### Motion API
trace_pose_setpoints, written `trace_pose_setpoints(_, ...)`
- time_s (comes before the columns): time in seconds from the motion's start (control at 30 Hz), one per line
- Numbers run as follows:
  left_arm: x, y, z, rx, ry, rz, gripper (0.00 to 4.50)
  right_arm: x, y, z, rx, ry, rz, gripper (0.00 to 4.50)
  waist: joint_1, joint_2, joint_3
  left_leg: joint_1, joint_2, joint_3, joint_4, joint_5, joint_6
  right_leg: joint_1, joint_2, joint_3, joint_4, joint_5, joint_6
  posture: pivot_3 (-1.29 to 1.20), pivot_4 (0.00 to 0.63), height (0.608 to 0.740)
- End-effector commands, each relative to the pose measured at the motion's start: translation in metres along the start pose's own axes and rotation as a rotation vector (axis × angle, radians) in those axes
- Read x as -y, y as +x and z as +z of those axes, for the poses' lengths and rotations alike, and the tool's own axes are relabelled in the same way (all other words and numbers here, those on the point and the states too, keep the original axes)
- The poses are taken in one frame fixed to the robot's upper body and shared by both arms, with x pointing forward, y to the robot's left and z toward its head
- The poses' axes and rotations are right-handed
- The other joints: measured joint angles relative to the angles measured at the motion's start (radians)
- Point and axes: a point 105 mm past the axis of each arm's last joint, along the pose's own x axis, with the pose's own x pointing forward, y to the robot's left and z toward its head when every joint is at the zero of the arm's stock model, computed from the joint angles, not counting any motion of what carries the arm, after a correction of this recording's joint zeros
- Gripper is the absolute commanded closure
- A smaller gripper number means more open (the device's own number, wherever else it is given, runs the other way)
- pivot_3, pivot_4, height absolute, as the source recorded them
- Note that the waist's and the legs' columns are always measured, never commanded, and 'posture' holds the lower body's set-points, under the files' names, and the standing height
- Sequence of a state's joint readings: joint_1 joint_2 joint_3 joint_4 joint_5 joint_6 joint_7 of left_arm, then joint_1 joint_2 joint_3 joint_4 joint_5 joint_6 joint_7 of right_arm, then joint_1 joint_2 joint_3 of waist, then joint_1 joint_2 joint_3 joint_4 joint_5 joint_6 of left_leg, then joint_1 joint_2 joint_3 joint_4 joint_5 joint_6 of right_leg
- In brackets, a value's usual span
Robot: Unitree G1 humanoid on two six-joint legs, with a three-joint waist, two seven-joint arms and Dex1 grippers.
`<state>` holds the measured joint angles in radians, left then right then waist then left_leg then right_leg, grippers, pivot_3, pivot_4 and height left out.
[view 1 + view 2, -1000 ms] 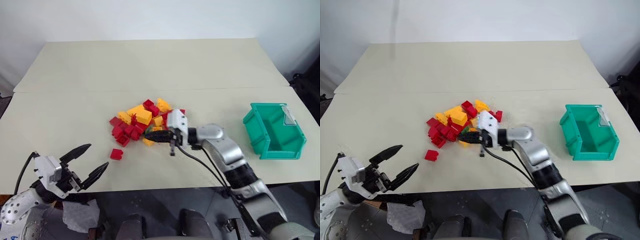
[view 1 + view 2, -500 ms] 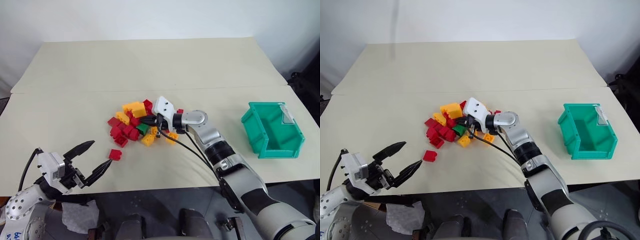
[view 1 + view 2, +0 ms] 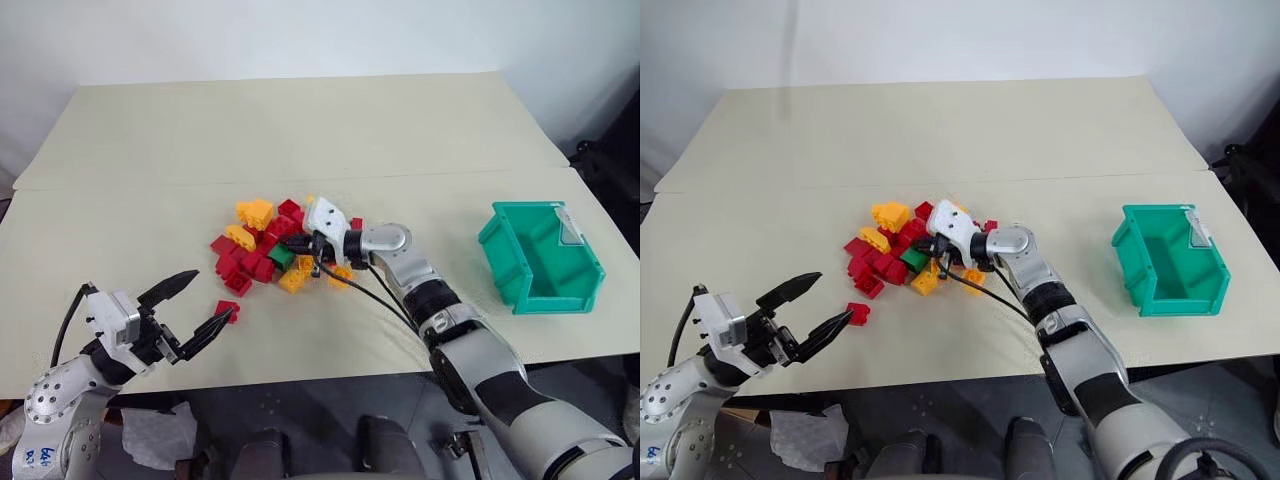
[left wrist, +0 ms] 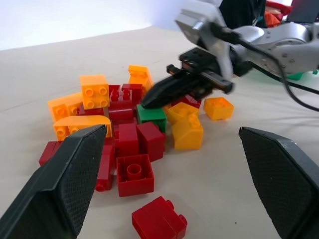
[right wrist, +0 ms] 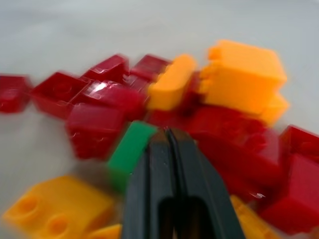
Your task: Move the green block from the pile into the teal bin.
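Nearest the robot, the left gripper (image 3: 190, 312) hung over the table's front edge with its 2 fingers spread wide, holding nothing, roughly where it was a second before. Just past its fingertips sat 1 stray red brick (image 3: 227, 311), on its own in front of the heap.

The real change was further in. A second earlier the right gripper (image 4: 152, 97) sat at the near right edge of the pile (image 3: 270, 245) and you could barely spot any green. Since then it had pushed into the heap with its fingers pressed together, gripping nothing, and the bricks had shuffled around. The green block (image 3: 281, 255) now lay uncovered near the front of the pile, with the closed tip just above and right beside it; whether they actually touched, I couldn't tell.

So it looked like a raking move, not a pick. My guess: the block's finally reachable, but the claw would have to open up before any grab.

Way off to the right, the teal bin (image 3: 509, 262) sat well apart from the pile, nothing visible inside.
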<state>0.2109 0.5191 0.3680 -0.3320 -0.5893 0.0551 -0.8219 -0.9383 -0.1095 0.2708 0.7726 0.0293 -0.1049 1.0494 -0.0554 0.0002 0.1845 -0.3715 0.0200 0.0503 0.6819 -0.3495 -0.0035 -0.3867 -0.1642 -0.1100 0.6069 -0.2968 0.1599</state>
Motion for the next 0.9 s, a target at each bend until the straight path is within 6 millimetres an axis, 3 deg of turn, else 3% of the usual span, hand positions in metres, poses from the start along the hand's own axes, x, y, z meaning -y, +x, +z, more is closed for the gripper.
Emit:
trace_pose_setpoints(0.03, 0.000, -0.001, 0.000, 0.002, 0.000, 0.003, 0.00, -0.020, -0.005, -0.004, -0.041, 0.028, 0.106, 4.45, 0.001, 0.000, 0.000, 0.000, 0.000, 0.000, 0.000, 0.000, 0.000, 0.000, 0.000, 0.000, 0.000, 0.000, 0.000, 0.00, 0.150, 0.740)
trace_pose_setpoints(0.23, -0.002, -0.006, 0.001, 0.002, 0.003, 0.017, 0.00, -0.011, -0.033, 0.024, 0.058, 0.049, 0.057, 4.45, 0.007, 0.000, 0.000, 0.000, 0.000, 0.000, 0.000, 0.000, 0.000, 0.000, 0.000, 0.001, 0.000, 0.000, 0.000, 0.00, 0.150, 0.740)
trace_pose_setpoints(0.33, -0.003, -0.008, 0.001, 0.003, 0.002, 0.023, 0.00, -0.012, -0.045, 0.027, 0.040, 0.070, 0.072, 4.29, 0.012, 0.000, 0.000, -0.001, 0.000, 0.000, 0.000, 0.000, 0.000, -0.001, 0.000, 0.001, 0.000, 0.000, 0.000, 0.00, 0.150, 0.740)
trace_pose_setpoints(0.4, -0.006, -0.009, 0.000, 0.001, 0.006, 0.031, 0.00, -0.008, -0.050, 0.029, 0.029, 0.082, 0.063, 3.87, 0.017, 0.000, 0.000, -0.001, 0.000, 0.001, 0.000, 0.000, 0.000, -0.002, 0.000, 0.001, 0.000, 0.000, 0.000, 0.00, 0.150, 0.740)
trace_pose_setpoints(0.57, -0.013, -0.013, -0.002, -0.006, 0.016, 0.055, 0.00, -0.006, -0.053, 0.030, -0.013, 0.108, 0.095, 2.11, 0.019, 0.000, 0.000, -0.001, 0.000, 0.005, 0.000, 0.000, 0.000, -0.004, 0.000, 0.001, 0.000, 0.000, 0.000, 0.00, 0.150, 0.740)
trace_pose_setpoints(0.77, -0.017, -0.023, -0.007, -0.031, 0.014, 0.076, 0.00, 0.000, -0.038, 0.027, -0.068, 0.104, 0.075, 0.02, 0.019, 0.000, 0.000, -0.001, 0.001, 0.007, 0.000, 0.000, 0.000, -0.006, 0.000, 0.002, 0.001, 0.000, 0.000, 0.00, 0.150, 0.740)
trace_pose_setpoints(0.9, -0.015, -0.022, -0.007, -0.026, 0.012, 0.078, 0.00, 0.009, -0.021, 0.018, -0.126, 0.123, -0.006, 0.02, 0.018, 0.000, 0.000, -0.001, 0.001, 0.007, 0.000, 0.000, 0.000, -0.006, 0.000, 0.002, 0.002, 0.000, -0.001, 0.00, 0.150, 0.740)
